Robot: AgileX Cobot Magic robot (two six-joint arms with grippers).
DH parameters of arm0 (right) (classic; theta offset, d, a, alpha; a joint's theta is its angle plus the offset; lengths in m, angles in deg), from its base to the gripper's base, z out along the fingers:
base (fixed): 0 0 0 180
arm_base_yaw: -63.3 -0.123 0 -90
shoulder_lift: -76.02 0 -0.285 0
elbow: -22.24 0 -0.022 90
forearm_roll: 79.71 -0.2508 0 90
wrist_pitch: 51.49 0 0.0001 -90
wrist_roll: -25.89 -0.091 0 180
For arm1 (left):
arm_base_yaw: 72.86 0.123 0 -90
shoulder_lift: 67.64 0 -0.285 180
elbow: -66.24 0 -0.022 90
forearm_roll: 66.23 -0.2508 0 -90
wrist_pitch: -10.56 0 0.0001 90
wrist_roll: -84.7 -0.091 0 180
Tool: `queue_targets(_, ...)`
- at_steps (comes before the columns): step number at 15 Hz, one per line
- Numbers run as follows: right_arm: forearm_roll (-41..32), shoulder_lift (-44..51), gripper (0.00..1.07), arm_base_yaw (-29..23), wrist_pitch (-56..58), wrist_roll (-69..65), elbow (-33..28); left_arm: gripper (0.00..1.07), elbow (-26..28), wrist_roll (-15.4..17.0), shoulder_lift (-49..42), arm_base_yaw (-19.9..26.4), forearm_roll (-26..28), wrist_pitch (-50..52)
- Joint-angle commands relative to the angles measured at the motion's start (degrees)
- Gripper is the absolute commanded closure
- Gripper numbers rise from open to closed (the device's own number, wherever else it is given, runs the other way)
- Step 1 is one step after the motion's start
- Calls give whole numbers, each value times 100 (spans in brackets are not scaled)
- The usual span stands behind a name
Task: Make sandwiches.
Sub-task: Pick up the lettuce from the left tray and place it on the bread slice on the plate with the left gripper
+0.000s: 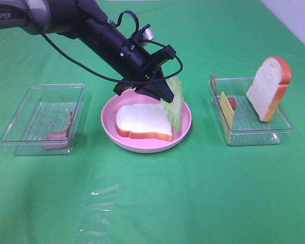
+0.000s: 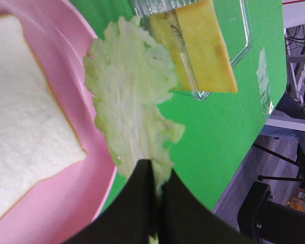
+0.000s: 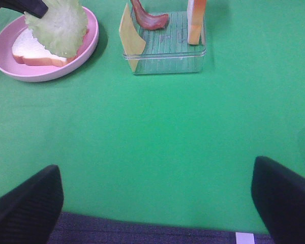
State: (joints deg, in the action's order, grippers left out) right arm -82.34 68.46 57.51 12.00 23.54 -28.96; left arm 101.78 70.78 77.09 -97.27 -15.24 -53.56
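A robot lab: green-clothed test table (image 1: 157, 203), equipment stands (image 2: 267, 211) beyond.

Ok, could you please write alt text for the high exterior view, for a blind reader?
The left pincer holds a lettuce leaf over a pink plate bearing one bread slice, on a green table. Clear trays flank it: the left tray holds bacon, the right tray a leaning bread slice and cheese.

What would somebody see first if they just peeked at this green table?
The black left gripper pinching a big green lettuce leaf over the pink plate in the middle, where a bread slice lies flat. After that, the other bread slice standing up in the clear tray on the right.
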Motion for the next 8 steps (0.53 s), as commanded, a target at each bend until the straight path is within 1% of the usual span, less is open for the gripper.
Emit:
queue_targets(1,-17,92,12,0,-46,29,-17,107,11,11,57,-11,-344,29)
queue_targets(2,-17,92,12,0,-46,29,-17,107,11,11,57,-6,-590,29)
queue_targets(4,-17,92,12,0,-46,29,-17,107,11,17,52,-6,-905,69)
queue_targets(5,-17,92,12,0,-46,29,-17,107,11,63,46,-6,-1129,172)
queue_targets(6,-17,92,12,0,-46,29,-17,107,11,155,40,-6,-1266,258)
queue_targets(7,-17,92,12,0,-46,29,-17,107,11,338,34,-6,-1495,378)
queue_targets(8,-17,92,12,0,-46,29,-17,107,11,441,34,-6,-1679,464)
